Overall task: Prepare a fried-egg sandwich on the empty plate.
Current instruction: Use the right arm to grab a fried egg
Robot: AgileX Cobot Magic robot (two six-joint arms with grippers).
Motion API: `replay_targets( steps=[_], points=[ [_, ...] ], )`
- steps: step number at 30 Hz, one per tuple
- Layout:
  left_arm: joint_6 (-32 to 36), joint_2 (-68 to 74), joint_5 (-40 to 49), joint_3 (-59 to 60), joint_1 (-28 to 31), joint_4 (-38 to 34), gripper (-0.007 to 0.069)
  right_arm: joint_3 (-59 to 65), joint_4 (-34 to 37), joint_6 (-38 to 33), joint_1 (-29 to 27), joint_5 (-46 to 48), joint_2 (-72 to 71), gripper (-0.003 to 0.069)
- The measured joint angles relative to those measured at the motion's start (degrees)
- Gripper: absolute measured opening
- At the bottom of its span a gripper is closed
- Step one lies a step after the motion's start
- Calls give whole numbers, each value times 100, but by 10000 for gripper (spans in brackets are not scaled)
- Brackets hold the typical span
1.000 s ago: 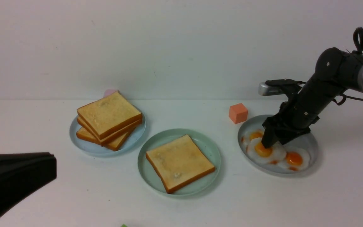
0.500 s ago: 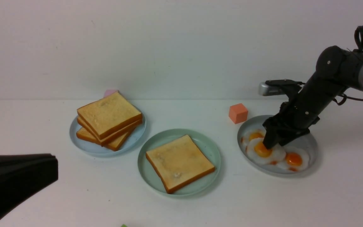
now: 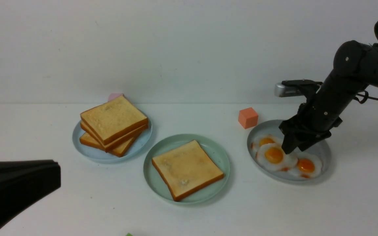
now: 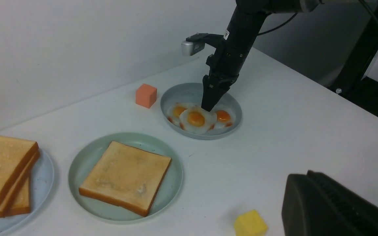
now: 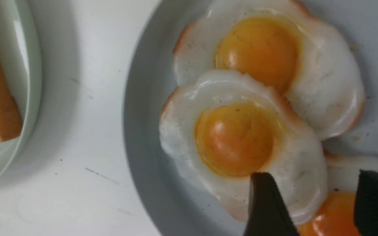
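Observation:
The fried egg [image 3: 276, 156], the largest one, lies flat on the grey plate [image 3: 322, 149], overlapping two smaller eggs. My right gripper [image 3: 288, 151] hangs just above its far-right edge, open. In the right wrist view its fingers [image 5: 266, 206] straddle the egg's white rim [image 5: 304, 183] without holding it. The mint-green plate [image 3: 217, 154] in the middle carries one toast slice [image 3: 186, 168]. My left gripper [image 3: 56, 173] is shut and empty at the near left, away from everything.
A pale blue plate [image 3: 143, 139] at the left holds a stack of three toast slices [image 3: 113, 123], with a pink block [image 3: 114, 96] behind it. An orange cube [image 3: 248, 117] stands beside the grey plate. A yellow cube [image 4: 250, 224] lies near my left gripper.
My right gripper has risen and shifted right, off the large egg's yolk. The egg stays on the grey plate. The left arm has not moved.

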Motion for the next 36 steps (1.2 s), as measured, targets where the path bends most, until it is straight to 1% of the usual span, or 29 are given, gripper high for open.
replay_targets(
  steps=[5,14,19,24,25,26,27,29,36],
  points=[
    [0,0,0,0,0,0,-13,0,135,0,0,-7,58,382],
    [0,0,-32,0,0,0,-13,0,141,-66,0,-7,189,382],
    [0,0,-42,0,0,0,-13,0,136,-215,0,-1,234,377],
    [0,0,-42,0,0,0,-13,0,131,-341,0,-6,234,340],
    [0,0,-42,0,0,0,-13,0,131,-353,0,-24,240,318],
    [0,0,-42,0,0,0,-13,0,131,-353,0,-26,239,315],
    [0,0,-42,0,0,0,-13,0,131,-366,0,-37,253,290],
    [0,0,-42,0,0,0,-13,0,131,-366,0,-48,278,273],
    [0,0,-42,0,0,21,-13,-10,141,-533,0,-48,295,252]
  ],
)
